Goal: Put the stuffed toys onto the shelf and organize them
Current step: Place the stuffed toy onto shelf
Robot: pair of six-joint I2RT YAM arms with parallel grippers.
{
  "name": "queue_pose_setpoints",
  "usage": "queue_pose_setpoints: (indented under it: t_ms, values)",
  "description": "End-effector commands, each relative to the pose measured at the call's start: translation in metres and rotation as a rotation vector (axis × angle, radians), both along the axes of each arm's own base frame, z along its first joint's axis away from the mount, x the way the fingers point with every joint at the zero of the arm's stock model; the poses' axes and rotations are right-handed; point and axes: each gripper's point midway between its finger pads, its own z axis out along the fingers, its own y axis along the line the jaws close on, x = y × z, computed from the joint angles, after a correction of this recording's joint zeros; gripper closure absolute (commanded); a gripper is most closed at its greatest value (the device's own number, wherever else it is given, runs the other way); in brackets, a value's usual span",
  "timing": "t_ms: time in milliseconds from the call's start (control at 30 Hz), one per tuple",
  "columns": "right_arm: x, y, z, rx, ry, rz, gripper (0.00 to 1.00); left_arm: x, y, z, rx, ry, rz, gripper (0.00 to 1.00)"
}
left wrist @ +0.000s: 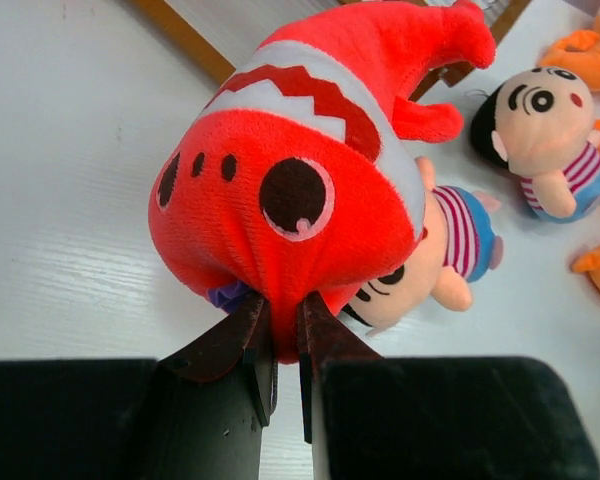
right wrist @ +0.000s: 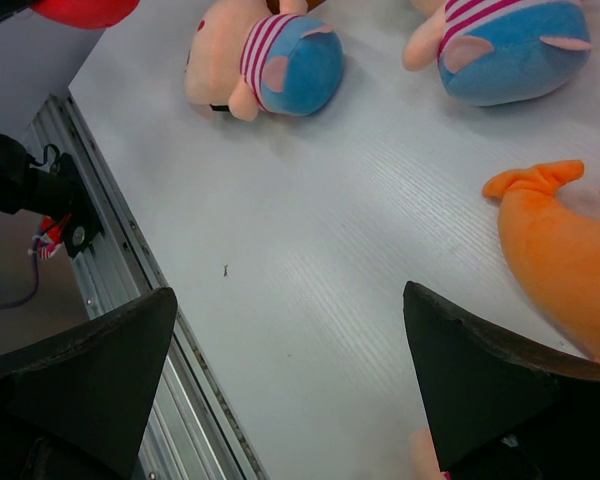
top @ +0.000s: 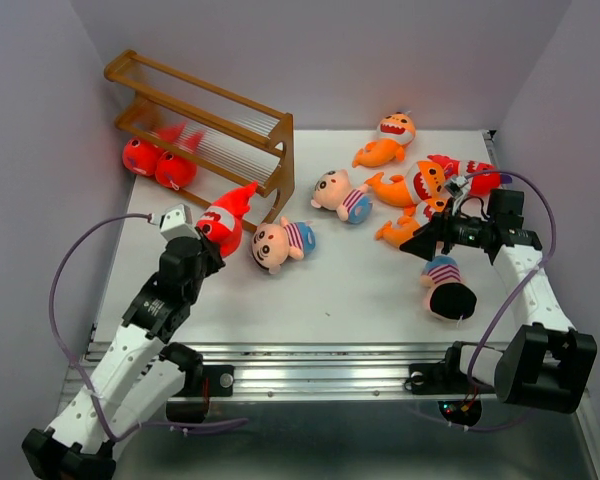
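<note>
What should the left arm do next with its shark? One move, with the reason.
Probably lift the red shark toward the shelf: the left gripper is shut on it, right beside the shelf's near side panel.

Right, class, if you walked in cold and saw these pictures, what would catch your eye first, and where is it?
The red shark, pinched in the left hand just in front of the wooden shelf, fills the left wrist view. Next come the orange sharks heaped at far right by the open right hand, and two red sharks low in the shelf.
</note>
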Motion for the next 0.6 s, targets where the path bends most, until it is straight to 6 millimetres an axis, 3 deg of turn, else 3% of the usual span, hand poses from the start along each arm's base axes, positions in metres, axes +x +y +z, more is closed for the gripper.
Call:
queue_pose_setpoints:
  t_ms: [0,267,567]
  values:
    - [0.004,-0.004,0.008,-0.031,-0.070,-0.011,0.00,0.022,0.005,0.002,-0.042,-0.044,0.010,1.00]
    - [0.004,-0.005,0.009,-0.035,-0.075,-0.014,0.00,0.054,0.029,-0.013,-0.100,-0.010,0.027,1.00]
    - [0.004,-0.005,0.011,-0.044,-0.087,-0.019,0.00,0.082,0.032,-0.021,-0.119,0.037,-0.009,1.00]
